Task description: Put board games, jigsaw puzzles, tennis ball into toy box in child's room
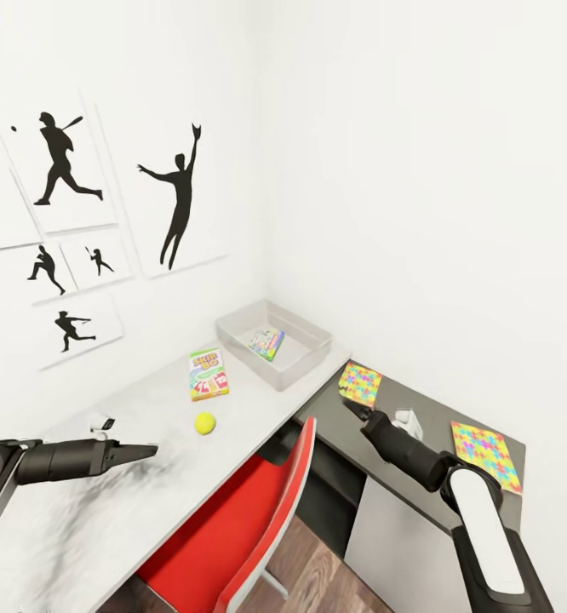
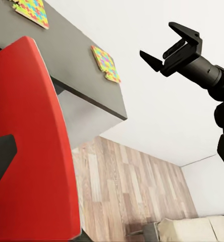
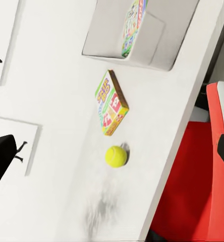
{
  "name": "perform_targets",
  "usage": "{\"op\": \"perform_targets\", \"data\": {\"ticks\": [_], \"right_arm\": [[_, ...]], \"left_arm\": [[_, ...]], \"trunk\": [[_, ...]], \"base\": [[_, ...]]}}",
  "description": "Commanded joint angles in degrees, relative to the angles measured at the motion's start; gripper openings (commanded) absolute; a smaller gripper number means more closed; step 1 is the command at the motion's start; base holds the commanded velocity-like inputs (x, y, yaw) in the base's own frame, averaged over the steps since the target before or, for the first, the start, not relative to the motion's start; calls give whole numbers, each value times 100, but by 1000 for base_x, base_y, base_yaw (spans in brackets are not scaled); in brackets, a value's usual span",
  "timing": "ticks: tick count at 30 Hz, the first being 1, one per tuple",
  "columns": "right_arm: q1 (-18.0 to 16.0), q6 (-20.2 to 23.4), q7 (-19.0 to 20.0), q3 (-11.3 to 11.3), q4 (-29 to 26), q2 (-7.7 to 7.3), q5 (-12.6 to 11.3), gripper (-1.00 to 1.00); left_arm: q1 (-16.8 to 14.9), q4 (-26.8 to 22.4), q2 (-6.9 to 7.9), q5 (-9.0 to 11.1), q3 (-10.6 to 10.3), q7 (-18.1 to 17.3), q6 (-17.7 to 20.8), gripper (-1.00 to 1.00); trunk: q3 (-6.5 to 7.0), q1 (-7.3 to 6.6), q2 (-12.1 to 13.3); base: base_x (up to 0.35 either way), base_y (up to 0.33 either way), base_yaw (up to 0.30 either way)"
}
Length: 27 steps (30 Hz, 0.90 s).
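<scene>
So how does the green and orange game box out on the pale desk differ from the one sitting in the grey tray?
The green and orange game box lies flat on the pale grey desktop, near the yellow tennis ball. The other game box is already inside the shallow grey tray, propped at a tilt, with a paler, multicoloured cover. Both are small, flat, printed rectangular boxes.
</scene>
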Motion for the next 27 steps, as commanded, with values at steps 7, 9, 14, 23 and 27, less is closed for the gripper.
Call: {"op": "perform_targets", "data": {"ticks": [7,9,14,23,27], "right_arm": [[77,27,-55,-66,-2,7,-64,100],[82,27,-55,-98,5,8,-63,100],[87,24,-55,-158,21,9,-64,100],[90,-149,-50,-186,48,10,-63,100],[90,-219,-47,-189,52,9,-63,100]], "left_arm": [[118,-56,21,2,51,-21,65,100],[125,-59,28,1,88,-21,63,100],[134,-63,35,-1,265,-21,60,100],[138,-65,-2,-8,411,-21,54,100],[138,-65,-8,-8,424,-21,52,100]], "trunk": [[-11,3,-13],[-11,3,-13],[-11,3,-13],[-11,3,-13],[-11,3,-13]], "base": [[-71,-1,4],[-26,0,1],[-12,0,1],[-11,0,0],[-51,0,0]]}}
